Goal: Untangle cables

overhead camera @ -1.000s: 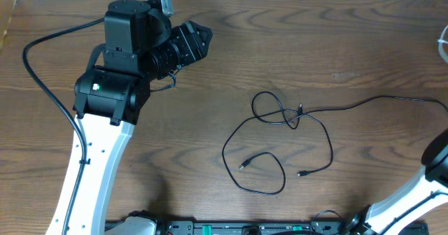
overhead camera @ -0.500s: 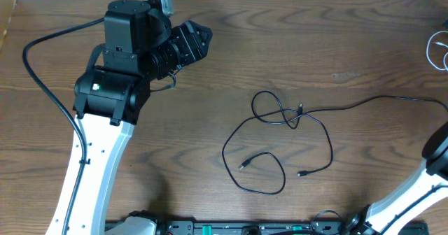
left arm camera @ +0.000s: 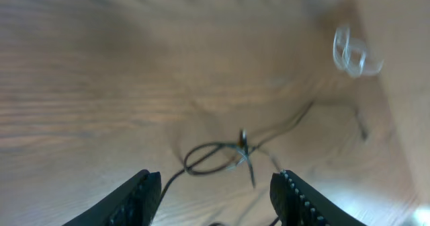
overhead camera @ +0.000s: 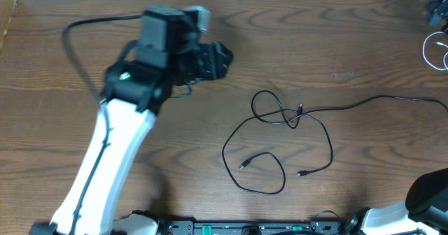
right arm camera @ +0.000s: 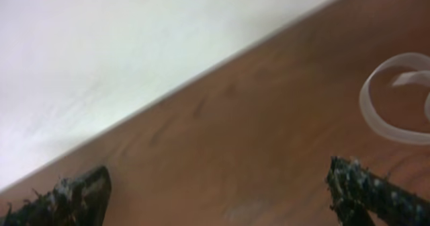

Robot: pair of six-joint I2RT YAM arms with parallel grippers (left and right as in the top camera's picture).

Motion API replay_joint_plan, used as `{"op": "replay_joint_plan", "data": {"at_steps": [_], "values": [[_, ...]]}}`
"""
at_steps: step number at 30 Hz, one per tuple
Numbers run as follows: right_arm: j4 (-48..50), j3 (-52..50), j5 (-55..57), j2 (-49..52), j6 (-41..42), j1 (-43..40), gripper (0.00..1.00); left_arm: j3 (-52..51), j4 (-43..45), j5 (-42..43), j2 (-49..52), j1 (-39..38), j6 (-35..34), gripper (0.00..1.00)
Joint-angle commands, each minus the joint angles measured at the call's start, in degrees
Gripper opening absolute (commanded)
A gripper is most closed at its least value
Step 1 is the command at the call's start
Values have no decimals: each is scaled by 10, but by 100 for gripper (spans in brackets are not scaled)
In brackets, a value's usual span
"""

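A brown wooden bench [overhead camera: 350,39] fills the overhead view, its grain running side to side. The left arm [overhead camera: 119,144], white along its length with a bulky black head, reaches from the near left edge up to the far left part of the bench and hangs well apart from the cords. A dark and white piece of the right arm [overhead camera: 428,193] shows in the near right corner, and part of its dark gripper at the far right edge. The black cables [overhead camera: 280,116] lie flat on the bench, right of centre, in loose open loops that cross in a small knot at their far side. One strand leads from the knot in a long shallow curve to the right edge. The left wrist camera looks down on the same knot [left arm camera: 222,155], blurred, with the bench bare around it. The white cable [overhead camera: 434,53] lies as a small coil at the far right edge of the bench, well apart from the black loops. It shows as a pale blurred ring in the left wrist view [left arm camera: 353,48] and as a flat white loop in the right wrist view [right arm camera: 396,98]. The left jaws are spread, with nothing between them. The right jaws are spread very wide above the bench's far edge and grip nothing. Two small plug ends [overhead camera: 243,165] rest at the near side of the black loops.
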Motion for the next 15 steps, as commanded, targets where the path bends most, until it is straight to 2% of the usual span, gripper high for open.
{"op": "replay_joint_plan", "data": {"at_steps": [1, 5, 9, 11, 15], "values": [[-33, 0, -37, 9, -8, 15, 99, -1, -6, 26, 65, -36, 104, 58], [-73, -3, -50, 9, -30, 33, 98, -1, -6, 82, 130, -58, 161, 58], [-104, -3, -50, 9, -47, 47, 98, -1, -5, 110, 177, -63, 169, 61], [-116, -3, -48, 9, -60, 52, 98, -1, -4, 111, 197, -63, 144, 61], [-133, -3, -41, 9, -68, 64, 99, -1, 18, 111, 233, -63, 43, 61]]}}
